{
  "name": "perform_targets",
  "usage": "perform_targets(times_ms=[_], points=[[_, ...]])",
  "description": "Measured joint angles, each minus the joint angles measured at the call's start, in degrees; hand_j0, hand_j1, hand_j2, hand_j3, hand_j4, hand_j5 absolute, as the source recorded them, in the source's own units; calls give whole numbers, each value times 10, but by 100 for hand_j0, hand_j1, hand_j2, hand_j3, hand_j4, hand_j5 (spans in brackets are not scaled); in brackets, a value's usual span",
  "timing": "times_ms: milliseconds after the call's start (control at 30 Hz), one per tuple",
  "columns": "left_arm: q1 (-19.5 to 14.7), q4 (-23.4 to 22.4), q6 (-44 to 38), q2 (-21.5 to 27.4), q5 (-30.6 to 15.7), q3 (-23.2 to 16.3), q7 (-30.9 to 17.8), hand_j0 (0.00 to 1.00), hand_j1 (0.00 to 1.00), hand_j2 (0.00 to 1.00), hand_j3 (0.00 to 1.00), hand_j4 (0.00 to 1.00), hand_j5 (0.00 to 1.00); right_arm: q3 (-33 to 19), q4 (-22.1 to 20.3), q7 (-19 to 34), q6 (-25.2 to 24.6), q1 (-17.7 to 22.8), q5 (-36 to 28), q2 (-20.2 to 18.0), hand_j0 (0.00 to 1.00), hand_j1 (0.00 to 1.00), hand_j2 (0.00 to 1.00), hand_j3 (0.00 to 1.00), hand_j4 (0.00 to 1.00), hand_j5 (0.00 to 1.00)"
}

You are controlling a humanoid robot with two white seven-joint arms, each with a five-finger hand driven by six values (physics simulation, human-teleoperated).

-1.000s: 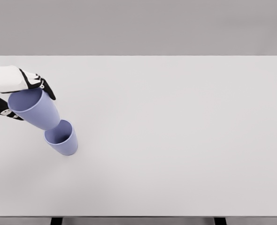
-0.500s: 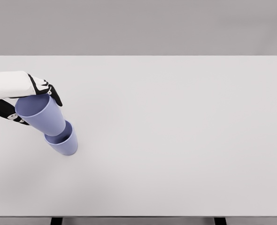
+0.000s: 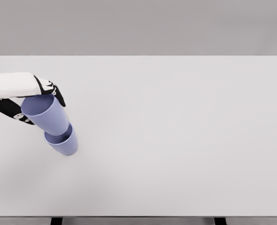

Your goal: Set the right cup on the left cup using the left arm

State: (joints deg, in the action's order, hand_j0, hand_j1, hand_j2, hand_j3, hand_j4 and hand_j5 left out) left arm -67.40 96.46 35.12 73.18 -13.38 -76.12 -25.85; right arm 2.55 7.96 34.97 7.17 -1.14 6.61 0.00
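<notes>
My left hand [image 3: 33, 101] comes in from the left edge and is shut on a lavender cup [image 3: 47, 115], gripping it near the rim. That cup is tilted, its base down and to the right, over the mouth of a second lavender cup [image 3: 63, 140] standing on the table. The held cup's base hides most of the standing cup's opening; whether it touches the rim or has entered I cannot tell. The right arm does not show.
The white table [image 3: 176, 131] fills the view, with its far edge along the top and its front edge at the bottom. Two dark legs show under the front edge.
The left hand has carried the held cup to the right and slightly down, from beside the standing cup to over its mouth. The standing cup has not moved.
</notes>
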Motion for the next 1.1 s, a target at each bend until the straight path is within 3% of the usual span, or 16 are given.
perform_targets(times_ms=[400,567,633,700,1100], points=[[1,-8,0,-2,3,1,1,49,49,49,49,49,49,0,0,0,0,0,0,0,100,100,100,100,100,100],[2,-7,0,-2,3,2,3,53,53,53,53,53,53,0,0,0,0,0,0,0,100,100,100,100,100,100],[2,-7,0,-2,3,2,3,59,59,59,59,59,59,0,0,0,0,0,0,0,100,100,100,100,100,100],[2,-7,0,-2,3,2,4,83,83,83,83,83,83,0,0,0,0,0,0,0,100,100,100,100,100,100],[6,-1,0,0,3,4,6,93,93,93,93,93,93,0,0,0,0,0,0,0,100,100,100,100,100,100]])
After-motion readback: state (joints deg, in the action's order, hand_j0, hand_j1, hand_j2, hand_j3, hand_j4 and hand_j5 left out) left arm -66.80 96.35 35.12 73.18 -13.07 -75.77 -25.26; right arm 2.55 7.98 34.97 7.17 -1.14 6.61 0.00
